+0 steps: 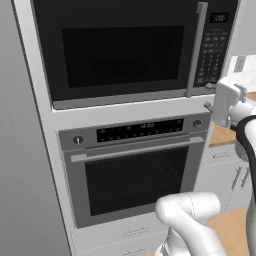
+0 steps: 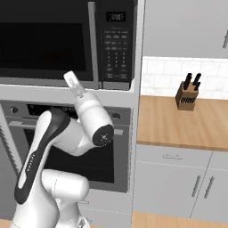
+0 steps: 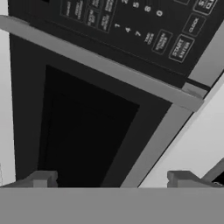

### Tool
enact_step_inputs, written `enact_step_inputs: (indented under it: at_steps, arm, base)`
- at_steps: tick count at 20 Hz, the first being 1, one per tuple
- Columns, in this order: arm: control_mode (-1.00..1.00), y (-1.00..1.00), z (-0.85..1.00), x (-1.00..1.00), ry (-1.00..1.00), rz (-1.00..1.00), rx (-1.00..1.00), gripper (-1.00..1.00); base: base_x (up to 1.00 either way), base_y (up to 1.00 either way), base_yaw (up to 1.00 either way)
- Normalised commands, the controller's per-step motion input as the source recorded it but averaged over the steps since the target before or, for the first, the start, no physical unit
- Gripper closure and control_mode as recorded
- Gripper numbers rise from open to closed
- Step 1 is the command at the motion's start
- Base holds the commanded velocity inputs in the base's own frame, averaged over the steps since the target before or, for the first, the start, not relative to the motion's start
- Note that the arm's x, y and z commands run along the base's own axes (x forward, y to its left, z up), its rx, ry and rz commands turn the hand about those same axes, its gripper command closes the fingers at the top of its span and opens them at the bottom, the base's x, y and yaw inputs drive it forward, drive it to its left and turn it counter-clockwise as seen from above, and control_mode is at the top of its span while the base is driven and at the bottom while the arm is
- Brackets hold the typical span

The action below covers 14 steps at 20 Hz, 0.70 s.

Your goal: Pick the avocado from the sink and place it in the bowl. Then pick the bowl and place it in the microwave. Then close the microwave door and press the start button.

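Microwave door (image 1: 120, 47) shut, jaws wide before it, start key (image 3: 180, 48) readable from hand view, knife block (image 2: 187, 95) rightward

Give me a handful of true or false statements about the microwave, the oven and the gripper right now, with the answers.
1. The microwave door is shut. True.
2. The gripper is clamped on the door handle. False: its jaws are open and hold nothing.
3. The oven sits directly below the microwave. True.
4. The knife block stands on the floor. False: it stands on the wooden counter.
5. The keypad is left of the microwave door. False: it is on the right.
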Motion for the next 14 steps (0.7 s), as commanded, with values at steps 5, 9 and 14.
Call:
enact_step_inputs:
  at_steps: [5, 9, 14]
  arm:
    - [-1.0, -0.22, 0.0, 0.02, 0.19, 0.02, 0.13, -1.0]
    - [-1.0, -0.12, 0.0, 0.0, 0.28, 0.07, 0.06, -1.0]
    - [-1.0, -0.3, -0.08, 0.0, 0.11, 0.0, 0.03, -1.0]
  base:
    - [0.0, 0.0, 0.0]
    - [0.0, 0.0, 0.0]
    - [0.0, 0.0, 0.0]
